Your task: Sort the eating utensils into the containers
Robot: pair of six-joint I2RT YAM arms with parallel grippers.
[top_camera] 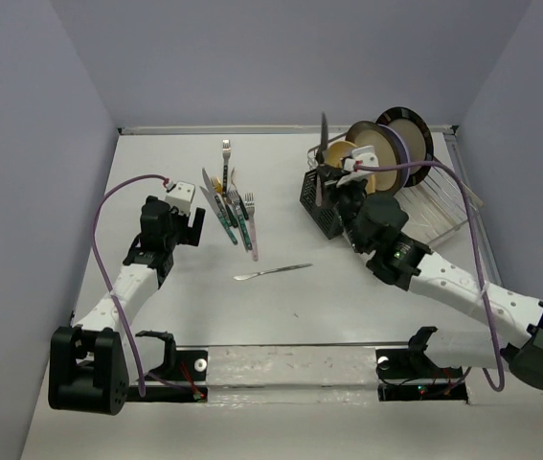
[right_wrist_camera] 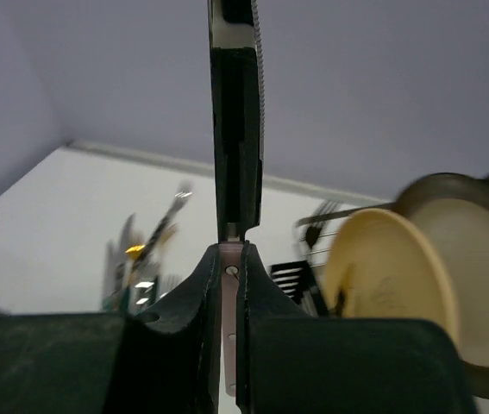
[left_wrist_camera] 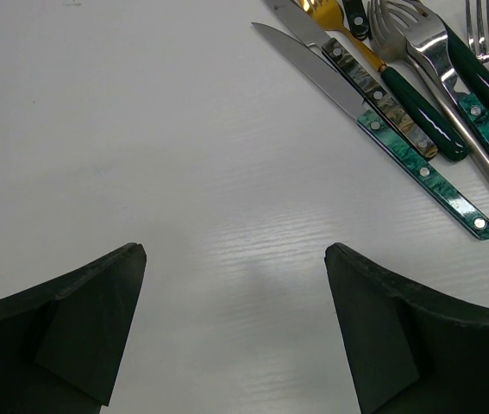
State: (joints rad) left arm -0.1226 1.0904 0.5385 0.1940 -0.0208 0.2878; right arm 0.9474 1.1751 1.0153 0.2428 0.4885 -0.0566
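Black upright utensil (right_wrist_camera: 231, 129), probably a knife, tip cut from view, sits pinched between the right fingers (right_wrist_camera: 184, 315); left fingers (left_wrist_camera: 76, 323) spread, cutlery pile (left_wrist_camera: 399, 103) just beyond them.

The left arm (top_camera: 123, 287) and right arm (top_camera: 453, 283) are built alike, with white shell links joined by black motor housings and a chunky black base (top_camera: 84, 369) at the near end. A thin purple cable (top_camera: 108, 206) loops along each arm. The left gripper (left_wrist_camera: 235, 259) and right gripper (right_wrist_camera: 231, 259) have matte black, wedge-shaped fingers (left_wrist_camera: 80, 319).
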